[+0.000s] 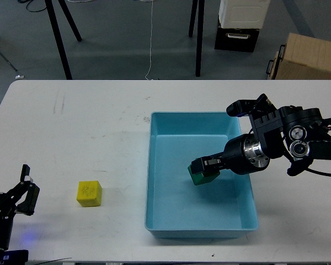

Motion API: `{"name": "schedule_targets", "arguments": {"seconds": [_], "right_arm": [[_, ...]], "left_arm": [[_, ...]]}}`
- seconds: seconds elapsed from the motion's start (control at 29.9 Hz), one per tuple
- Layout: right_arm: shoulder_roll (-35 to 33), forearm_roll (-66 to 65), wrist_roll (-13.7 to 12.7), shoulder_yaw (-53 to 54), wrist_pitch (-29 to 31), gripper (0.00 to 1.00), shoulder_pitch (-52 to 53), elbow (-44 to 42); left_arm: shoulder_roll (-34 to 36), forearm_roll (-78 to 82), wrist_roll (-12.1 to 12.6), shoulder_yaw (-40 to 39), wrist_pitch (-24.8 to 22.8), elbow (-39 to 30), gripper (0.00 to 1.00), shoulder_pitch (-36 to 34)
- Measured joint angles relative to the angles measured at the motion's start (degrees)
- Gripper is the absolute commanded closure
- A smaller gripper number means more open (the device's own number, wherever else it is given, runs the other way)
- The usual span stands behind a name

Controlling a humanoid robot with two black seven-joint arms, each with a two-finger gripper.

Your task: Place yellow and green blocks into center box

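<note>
A light blue box (154, 165) stands in the middle of the white table. My right gripper (204, 168) reaches in over the box from the right and is shut on a green block (197, 175), held just above the box floor near its middle. A yellow block (89, 194) lies on the table left of the box, near the front edge. My left gripper (25, 194) is at the lower left corner, left of the yellow block and apart from it, with its fingers spread open and empty.
The white table (88, 127) spreads bare to the left and behind the box. Beyond its far edge are black stand legs (60, 38), a white cable, a black case (237, 36) and a cardboard box (309, 55) on the floor.
</note>
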Motion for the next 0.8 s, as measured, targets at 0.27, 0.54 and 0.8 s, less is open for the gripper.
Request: {"name": "schedule_targets", "arguments": {"seconds": [0.27, 0.54, 0.8], "right_arm": [[-0.43, 0.29, 0.2, 0.04, -0.87, 0.02, -0.5, -0.02], [-2.23, 10.14, 0.65, 9.66, -6.48, 0.01, 0.03, -7.2], [-0.88, 26.19, 0.65, 31.82, -6.72, 0.01, -7.26, -20.39]], "left_arm": [[0.0, -0.08, -0.01, 0.0, 0.0, 0.0, 0.0, 0.11], [0.0, -0.08, 0.23, 0.09, 0.0, 0.0, 0.0, -0.03], [0.0, -0.04, 0.32, 0.09, 0.0, 0.0, 0.0, -0.18]]}}
